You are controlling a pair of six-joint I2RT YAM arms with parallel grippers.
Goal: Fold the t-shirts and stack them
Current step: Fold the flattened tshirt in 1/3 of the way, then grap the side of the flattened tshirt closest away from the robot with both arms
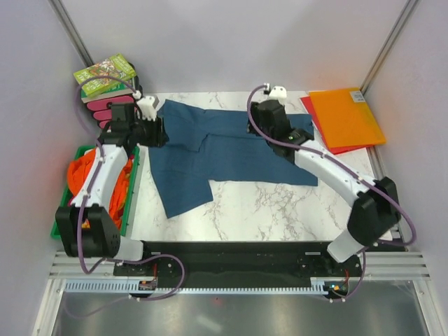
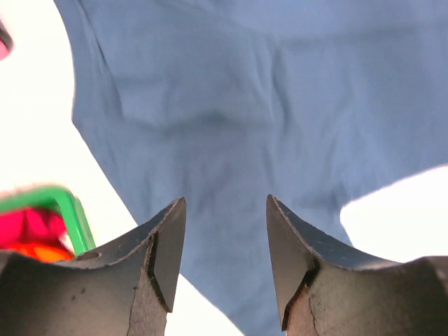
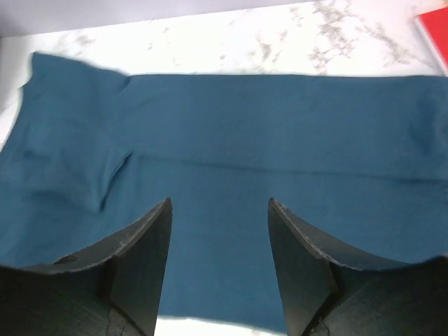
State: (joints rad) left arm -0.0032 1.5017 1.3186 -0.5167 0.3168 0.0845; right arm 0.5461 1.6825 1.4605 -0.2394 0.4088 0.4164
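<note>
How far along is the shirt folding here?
Done: nothing stacked yet. In hand: the dark teal-blue cotton t-shirt lies spread, seemingly part-folded; the left gripper and right gripper hang open above it. Left: finish it, then the orange shirts in the green plastic bin.

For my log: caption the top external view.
Left end effector and right end effector above teal t-shirt spread on marble table; orange shirts in green bin.

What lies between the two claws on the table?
Only the blue t-shirt, spread between left claw and right claw, as the overhead view shows.
</note>
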